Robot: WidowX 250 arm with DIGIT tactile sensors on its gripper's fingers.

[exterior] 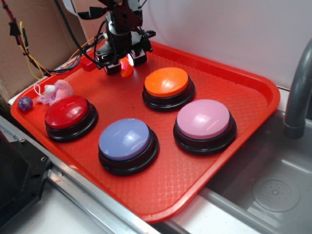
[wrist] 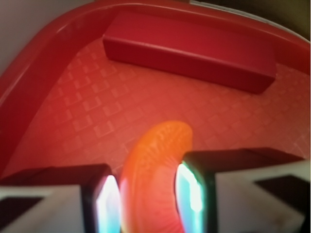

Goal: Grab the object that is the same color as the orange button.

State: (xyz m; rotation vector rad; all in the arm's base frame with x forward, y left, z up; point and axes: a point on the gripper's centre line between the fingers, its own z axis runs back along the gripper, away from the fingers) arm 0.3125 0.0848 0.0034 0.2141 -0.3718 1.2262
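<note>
I see glossy ribbed orange segment (wrist: 155,170), crescent-shaped, lying between gripper (wrist: 148,194) fingers on red tray (wrist: 73,111); jaws pinching it

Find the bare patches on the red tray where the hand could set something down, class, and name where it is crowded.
Bare tray: the near corner in front of the purple button and pink button, and the far right strip beyond the orange button. Crowded: the four buttons in the middle, the left edge by the red button and small toys, and around the hand.

White wall (exterior: 234,29) behind, cardboard (exterior: 34,39) left, steel sink (exterior: 273,195) right.
</note>
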